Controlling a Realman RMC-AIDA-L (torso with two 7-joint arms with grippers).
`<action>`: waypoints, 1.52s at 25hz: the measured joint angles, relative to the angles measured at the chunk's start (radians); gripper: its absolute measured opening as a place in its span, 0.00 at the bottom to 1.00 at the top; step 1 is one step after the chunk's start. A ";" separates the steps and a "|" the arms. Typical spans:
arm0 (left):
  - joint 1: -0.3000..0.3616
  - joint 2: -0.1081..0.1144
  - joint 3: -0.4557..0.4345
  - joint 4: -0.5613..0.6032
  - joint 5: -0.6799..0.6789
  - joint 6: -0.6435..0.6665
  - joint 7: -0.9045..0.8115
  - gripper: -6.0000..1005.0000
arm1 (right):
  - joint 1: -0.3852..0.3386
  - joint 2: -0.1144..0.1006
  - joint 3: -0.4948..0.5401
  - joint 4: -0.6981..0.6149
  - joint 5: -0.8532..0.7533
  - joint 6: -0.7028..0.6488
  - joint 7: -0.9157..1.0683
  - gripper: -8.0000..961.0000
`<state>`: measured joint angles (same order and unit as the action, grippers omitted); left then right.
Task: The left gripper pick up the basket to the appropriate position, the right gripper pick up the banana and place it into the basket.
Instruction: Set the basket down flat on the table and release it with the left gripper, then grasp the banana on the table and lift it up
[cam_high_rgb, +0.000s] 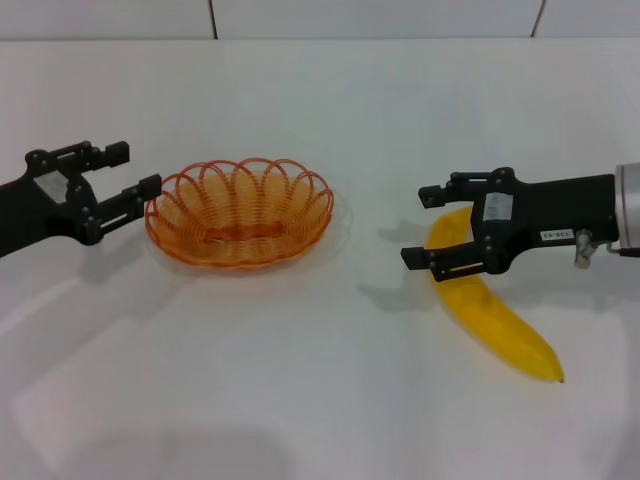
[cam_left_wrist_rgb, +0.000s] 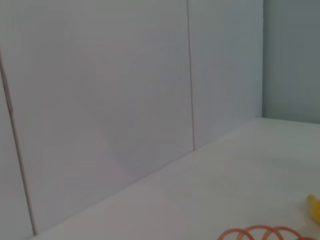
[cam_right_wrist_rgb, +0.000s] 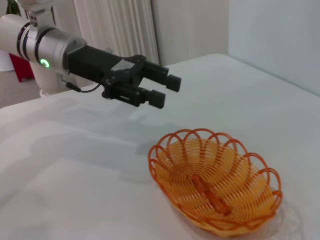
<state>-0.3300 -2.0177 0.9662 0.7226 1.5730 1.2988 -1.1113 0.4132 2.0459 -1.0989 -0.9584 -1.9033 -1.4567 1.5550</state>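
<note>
Basket (cam_high_rgb: 240, 212): orange wire bowl resting upright on the white table (cam_high_rgb: 320, 400), left of centre; nothing inside it but its own woven base strip. In the left wrist view only a few rim loops (cam_left_wrist_rgb: 267, 233) show at the frame's edge, the rest cut off.
Banana (cam_high_rgb: 500, 318): lies flat on the table at the right, well apart from the basket. Its far end is hidden behind the right gripper; its near tip points toward the near right. In the left wrist view only a small yellow sliver (cam_left_wrist_rgb: 315, 207) shows, cut by the edge.
Left gripper (cam_high_rgb: 128, 172): at the far left, fingers apart, holding nothing. The nearer fingertip (cam_high_rgb: 150, 185) sits right at the basket's left rim; whether it touches the wire is hard to make out. From the right wrist view the same gripper (cam_right_wrist_rgb: 162, 90) appears raised above the table, behind the basket, its arm partly cut off.
Right gripper (cam_high_rgb: 428, 225): above the banana's far end, fingers spread wide, raised clear of the fruit, not closed on it. The fingers do not touch the banana.
Wall (cam_left_wrist_rgb: 100, 100): pale panels fill most of the left wrist view.
</note>
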 joint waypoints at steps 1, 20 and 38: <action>0.000 0.001 0.001 -0.001 0.004 0.000 -0.007 0.57 | -0.003 0.000 0.000 -0.006 0.000 0.000 0.005 0.92; 0.111 -0.011 -0.003 -0.013 0.033 0.037 0.057 0.57 | -0.147 0.002 -0.199 -0.351 -0.187 0.134 0.331 0.92; 0.105 -0.011 -0.003 -0.021 0.005 0.035 0.090 0.57 | -0.132 0.001 -0.386 -0.502 -0.406 0.092 0.568 0.92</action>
<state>-0.2250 -2.0290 0.9633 0.7018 1.5784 1.3335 -1.0213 0.2808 2.0469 -1.4847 -1.4602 -2.3091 -1.3644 2.1228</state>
